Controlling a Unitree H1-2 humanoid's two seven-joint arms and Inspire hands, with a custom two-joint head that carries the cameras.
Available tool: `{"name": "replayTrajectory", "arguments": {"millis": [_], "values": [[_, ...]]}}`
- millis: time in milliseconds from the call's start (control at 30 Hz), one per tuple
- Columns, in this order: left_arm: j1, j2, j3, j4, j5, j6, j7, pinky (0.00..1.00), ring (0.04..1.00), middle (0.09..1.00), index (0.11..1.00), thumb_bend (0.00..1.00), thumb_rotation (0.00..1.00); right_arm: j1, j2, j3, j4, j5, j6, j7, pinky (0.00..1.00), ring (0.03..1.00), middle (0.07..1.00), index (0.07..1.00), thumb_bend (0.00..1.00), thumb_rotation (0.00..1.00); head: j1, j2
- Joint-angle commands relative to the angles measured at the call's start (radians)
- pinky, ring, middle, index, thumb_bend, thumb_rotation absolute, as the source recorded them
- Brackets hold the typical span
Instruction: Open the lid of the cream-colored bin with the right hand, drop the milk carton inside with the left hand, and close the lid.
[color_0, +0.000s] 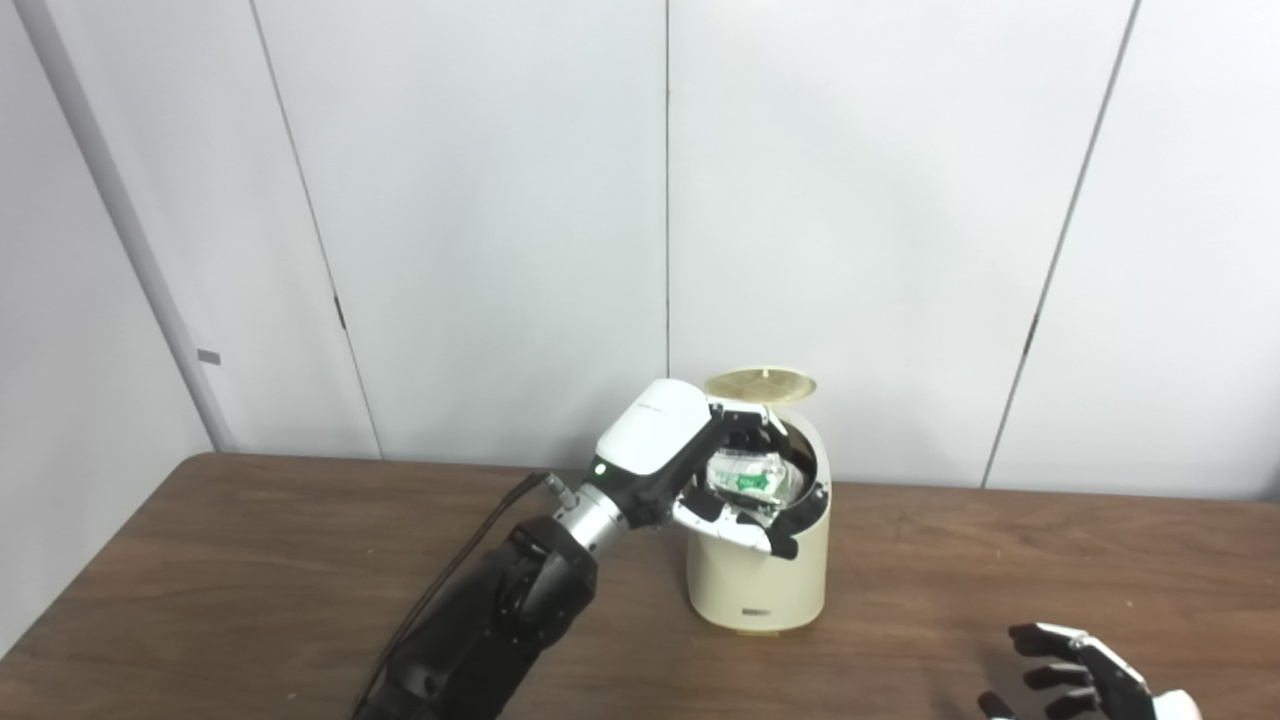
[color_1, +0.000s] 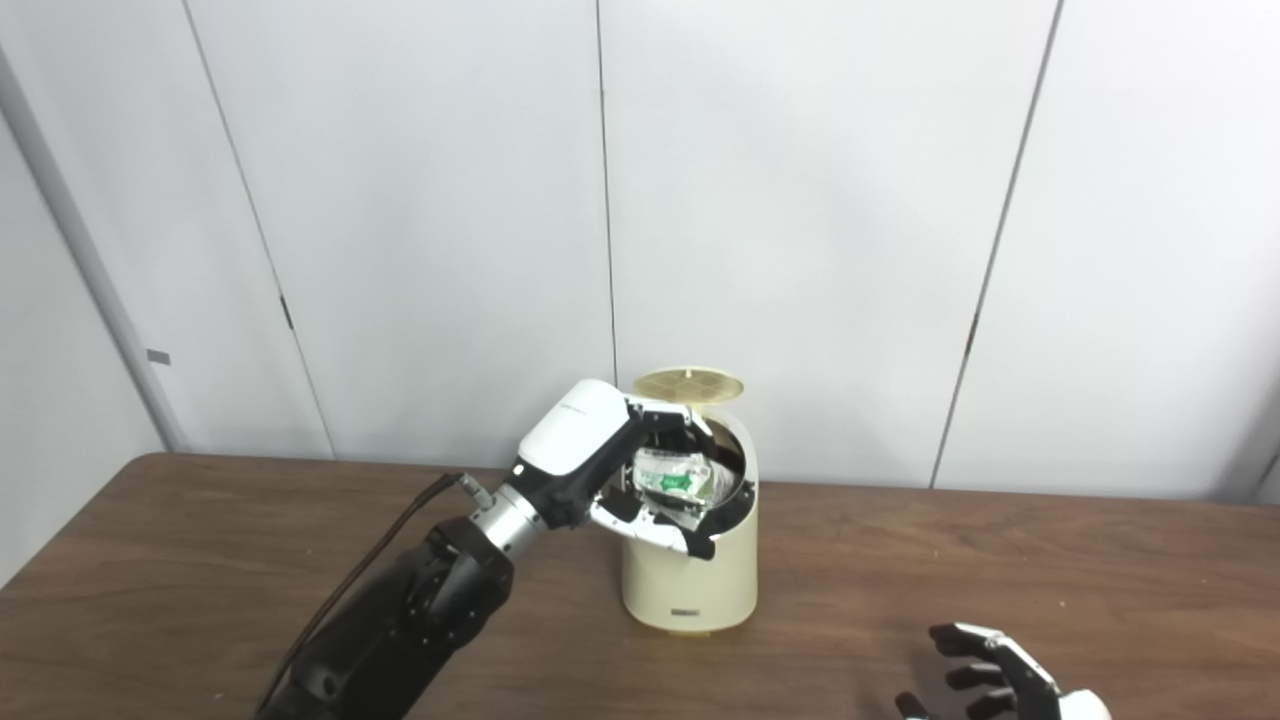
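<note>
cream bin (color_0: 757, 575) stands mid bench (color_0: 200, 580), near the back wall, lid (color_0: 760, 384) flipped up and standing open behind the mouth. left hand (color_0: 700, 470) is at the bin's mouth, fingers (color_0: 745, 535) wrapped around the carton (color_0: 745, 478), grasping it. carton, white with green print, sits right in the opening, partly inside the rim, tilted. left arm reaches in from bottom left, dark forearm with a cable along it. right hand (color_0: 1075, 675) is low at the bottom right corner over the bench, well apart from the bin, fingers spread, holding nothing.
</note>
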Motion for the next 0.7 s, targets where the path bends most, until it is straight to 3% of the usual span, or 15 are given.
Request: {"name": "replayTrajectory", "arguments": {"millis": [0, 167, 667], "values": [[-0.017, 0.025, 0.019, -0.029, -0.022, -0.004, -0.018, 0.54, 0.595, 0.61, 0.7, 1.0, 0.73, 0.004, 0.007, 0.007, 0.012, -0.001, -0.023, -0.015, 0.46, 0.597, 0.657, 0.641, 0.31, 0.0, 0.001, 0.0], [-0.009, 0.026, 0.034, -0.037, -0.017, -0.003, -0.029, 0.54, 0.634, 0.664, 0.746, 1.0, 0.72, 0.006, 0.004, 0.007, 0.009, 0.0, -0.024, -0.012, 0.46, 0.595, 0.658, 0.646, 0.31, 0.0, 0.004, 0.003], [-0.008, 0.019, 0.046, -0.04, 0.011, -0.001, -0.025, 0.52, 0.631, 0.659, 0.748, 1.0, 0.66, 0.004, 0.004, 0.008, 0.013, 0.006, -0.027, -0.012, 0.44, 0.584, 0.658, 0.646, 0.31, 0.0, 0.001, 0.001]]}}
